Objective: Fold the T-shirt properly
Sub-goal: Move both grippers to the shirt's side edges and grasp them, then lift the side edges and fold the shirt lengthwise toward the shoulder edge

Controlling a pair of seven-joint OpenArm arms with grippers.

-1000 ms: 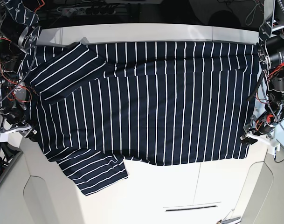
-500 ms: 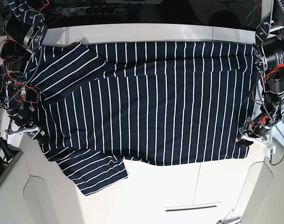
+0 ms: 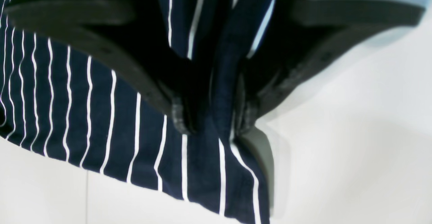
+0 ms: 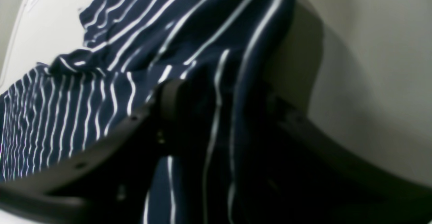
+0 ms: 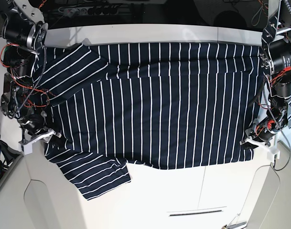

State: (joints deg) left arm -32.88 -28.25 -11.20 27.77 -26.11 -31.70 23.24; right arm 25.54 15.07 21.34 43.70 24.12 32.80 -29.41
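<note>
Moved since earlier: the right arm has come inward along the near edge of the shirt; the right gripper (image 5: 40, 136) now sits on the shirt's shoulder-side edge, the left gripper (image 5: 253, 143) on the hem corner, and both already stood at the cloth's edge a second ago.
T-shirt (image 5: 155, 100): spread flat across the white tabletop (image 5: 183, 191), reaching from its left edge to its right edge and up to the far edge; one sleeve lies folded over the body at the far-left corner, the other juts toward the near-left corner.
Left gripper: in the left wrist view its fingertips (image 3: 182, 119) stand close together with striped cloth between them, not yet pinched, right at the shirt's corner by the bare tabletop.
Right gripper: in the right wrist view (image 4: 216, 116) the dark fingers (image 4: 168, 99) flank a bunched fold of cloth; the picture is dim and blurred, so I cannot tell for certain whether they grip it.
</note>
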